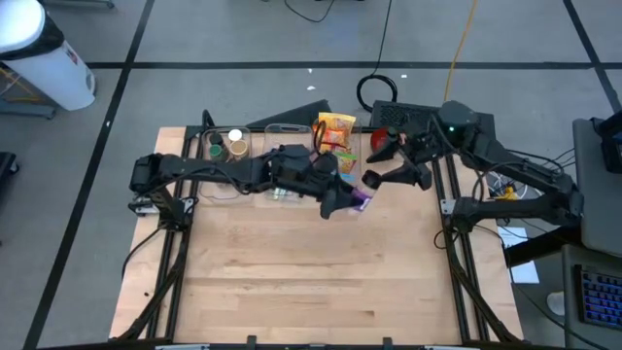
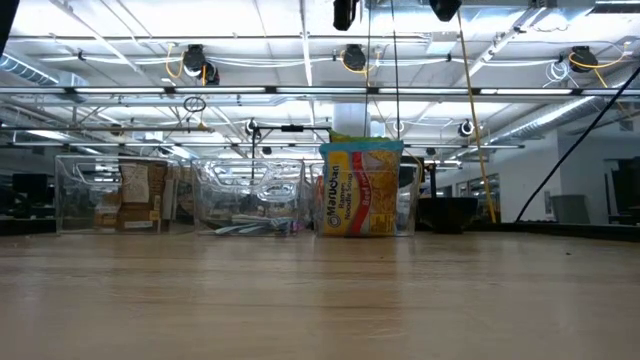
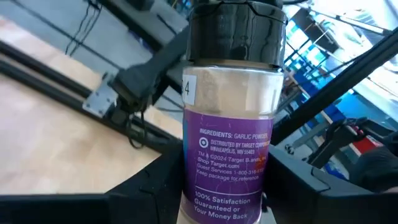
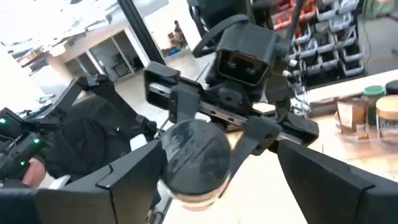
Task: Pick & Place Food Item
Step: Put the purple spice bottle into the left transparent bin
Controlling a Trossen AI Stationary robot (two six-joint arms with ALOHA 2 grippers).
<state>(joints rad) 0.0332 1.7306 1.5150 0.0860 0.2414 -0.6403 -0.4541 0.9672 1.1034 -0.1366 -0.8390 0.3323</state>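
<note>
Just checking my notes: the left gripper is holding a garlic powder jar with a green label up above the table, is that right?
Not quite. The left gripper does hold the garlic powder jar above the table, but its label is purple, not green. The left wrist view shows the purple label and black cap plainly.

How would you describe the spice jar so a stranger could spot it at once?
Start at the clear bins along the table's far edge, then find the left gripper in front of them. It holds the garlic powder jar, the only item with a purple label and black cap.
</note>
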